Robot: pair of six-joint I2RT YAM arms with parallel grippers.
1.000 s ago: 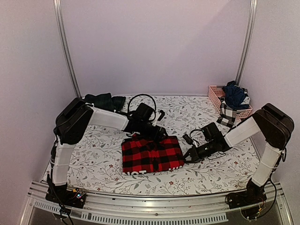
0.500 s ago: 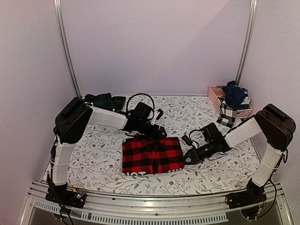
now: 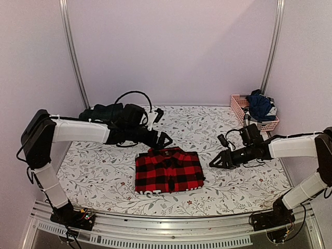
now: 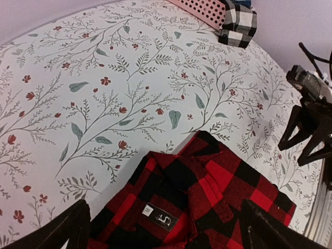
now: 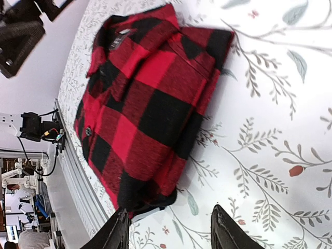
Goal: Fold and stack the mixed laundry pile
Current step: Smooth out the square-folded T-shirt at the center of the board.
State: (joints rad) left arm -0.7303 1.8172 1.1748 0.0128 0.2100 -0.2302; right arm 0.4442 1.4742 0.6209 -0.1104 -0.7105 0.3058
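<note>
The folded flannel shirt (image 3: 168,170) lay close below the left gripper (image 3: 164,139), which was spread wide by its far edge. The right gripper (image 3: 213,161), spread and empty, faced its right edge across a strip of table cloth (image 3: 233,181).

In our left wrist view the flannel shirt (image 4: 218,187) runs off at six o'clock, the pink basket (image 4: 202,8) at one o'clock; we cannot read the collar label (image 4: 158,217).

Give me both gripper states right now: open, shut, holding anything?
Left gripper: open, empty, at the far edge of the shirt.
Right gripper: open, empty, just right of the shirt.
</note>
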